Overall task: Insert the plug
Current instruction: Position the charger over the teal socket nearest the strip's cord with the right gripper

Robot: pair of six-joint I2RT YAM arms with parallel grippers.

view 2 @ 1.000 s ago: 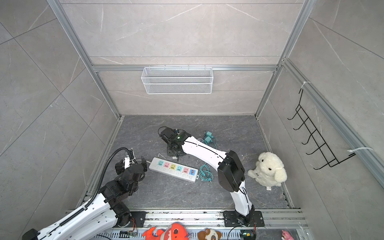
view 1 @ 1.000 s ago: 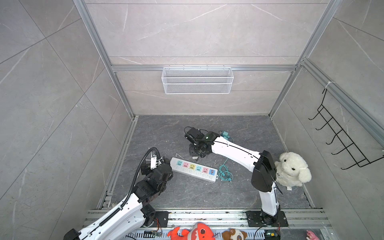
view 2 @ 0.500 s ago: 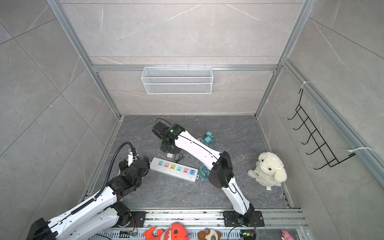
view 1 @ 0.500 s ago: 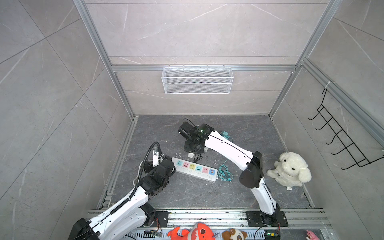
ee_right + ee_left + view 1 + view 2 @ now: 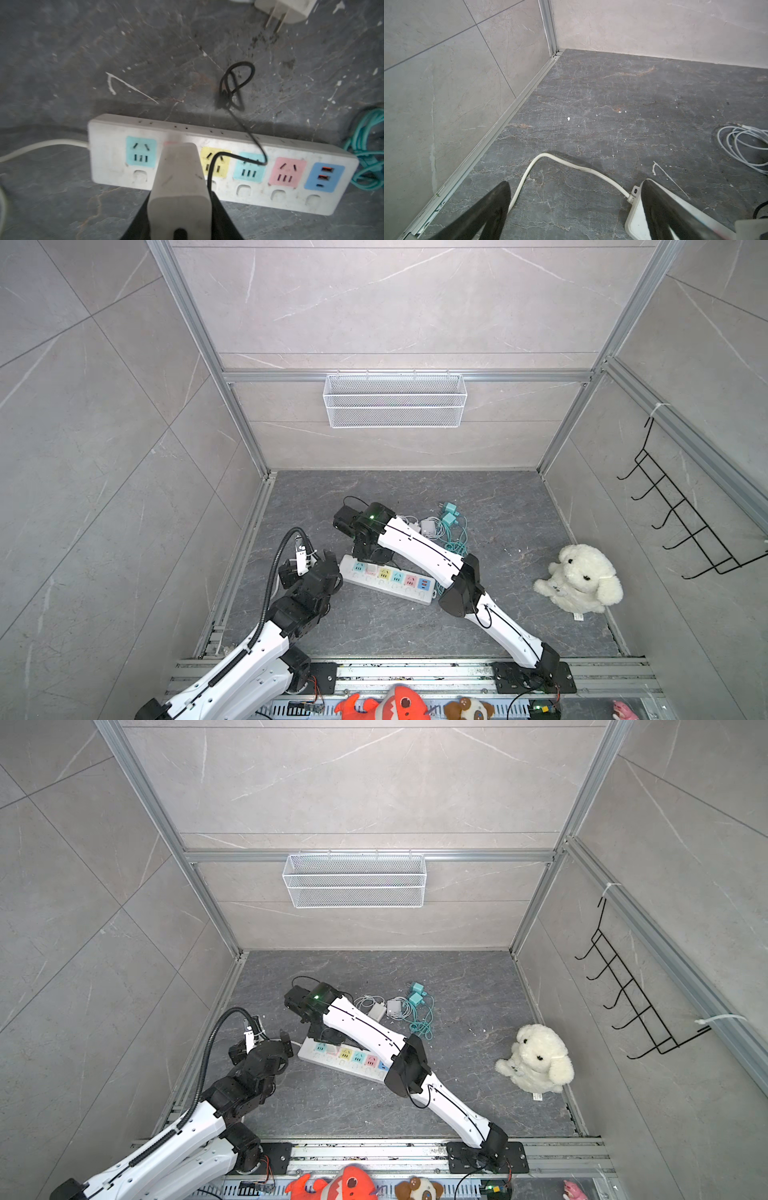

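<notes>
Both top views: the strip runs left to right, with the right gripper over its left end, closer to the socket than the other arm. Left wrist view: the left gripper is spread wide and empty, straddling the cord end. Right wrist view: right jaws clamped on the plug, nose at the second socket from the cord. Can't tell if the prongs are in yet.

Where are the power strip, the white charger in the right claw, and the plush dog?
power strip (image 5: 108,153): right wrist view, bare casing at its cord end.
white charger (image 5: 178,187): right wrist view, middle of its body.
plush dog (image 5: 575,587): a top view, its chest.
</notes>
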